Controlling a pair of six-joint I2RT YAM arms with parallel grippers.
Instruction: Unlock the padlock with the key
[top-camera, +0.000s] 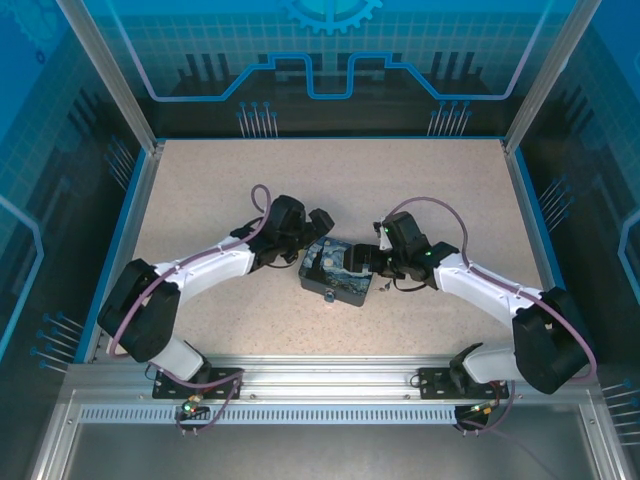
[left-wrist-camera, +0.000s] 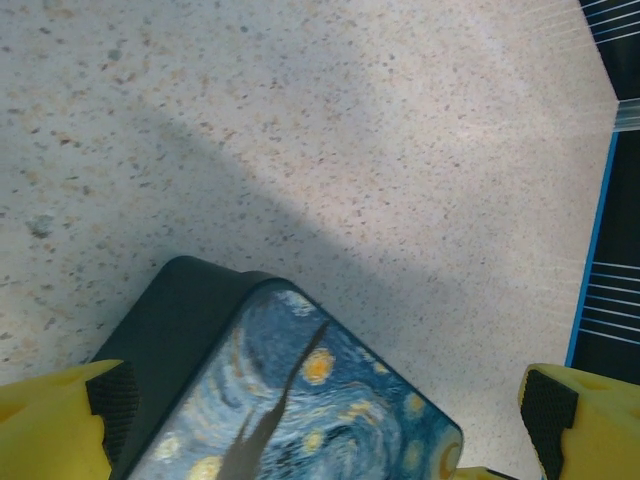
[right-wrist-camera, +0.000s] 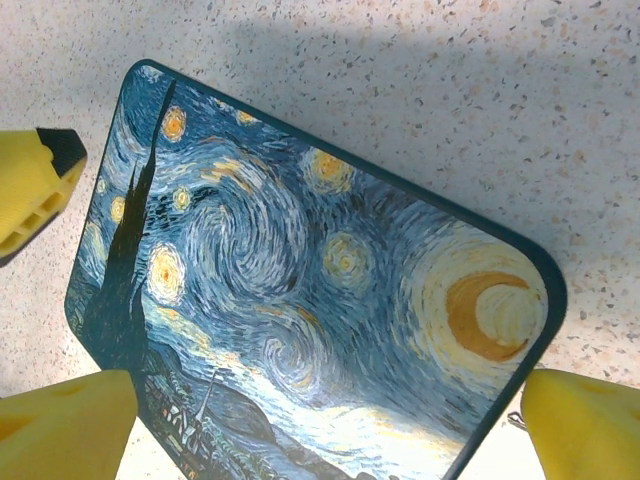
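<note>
Left hand (left-wrist-camera: 330, 405) & right hand (right-wrist-camera: 320, 425) both spread wide over box (right-wrist-camera: 300, 250); key prob. light, stiff, slippery, so pinch its head.

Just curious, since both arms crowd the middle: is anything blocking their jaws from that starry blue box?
Nothing visible does. The left gripper and the right gripper each have open jaws with the starry-print box directly between them. The box lies on the speckled table.

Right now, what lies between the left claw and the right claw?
A blue swirl-printed rectangular box sits between left claw and right claw, per the top external view.
</note>
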